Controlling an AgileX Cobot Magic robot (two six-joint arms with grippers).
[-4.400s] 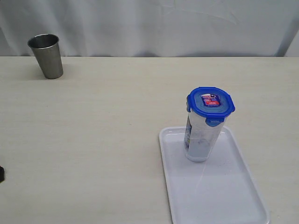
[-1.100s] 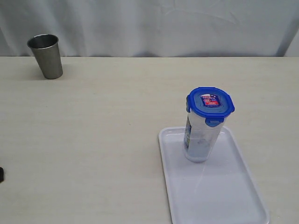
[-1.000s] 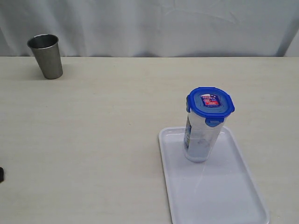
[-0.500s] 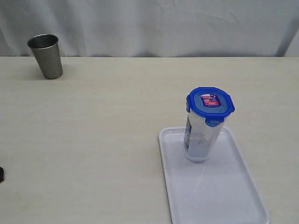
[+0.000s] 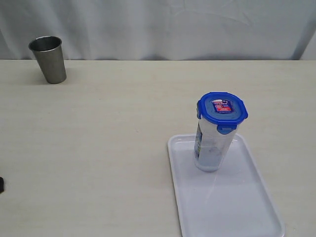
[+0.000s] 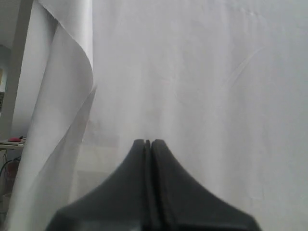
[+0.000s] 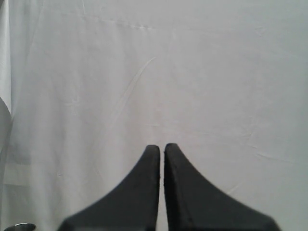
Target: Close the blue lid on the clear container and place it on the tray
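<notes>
Blue plastic is capping the tall canister right of centre in the exterior view: the blue lid (image 5: 222, 111) is sitting squarely on the clear container (image 5: 211, 148), with the flap nearest the camera folded down over the rim. The container is standing upright on the upper end of the tray (image 5: 232, 207). The tray is lying in the lower right of the frame on the pale table (image 5: 113, 143). A grey steel cup (image 5: 48, 59) is standing at the upper left, well apart from the tray and in front of a white curtain (image 5: 173, 29). In the wrist views, the left gripper (image 6: 148, 143) is facing the curtain with its dark fingers pressed tightly together. The right gripper (image 7: 161, 147) is facing it too, its fingers drawn in to a hairline slit and pinching nothing.
</notes>
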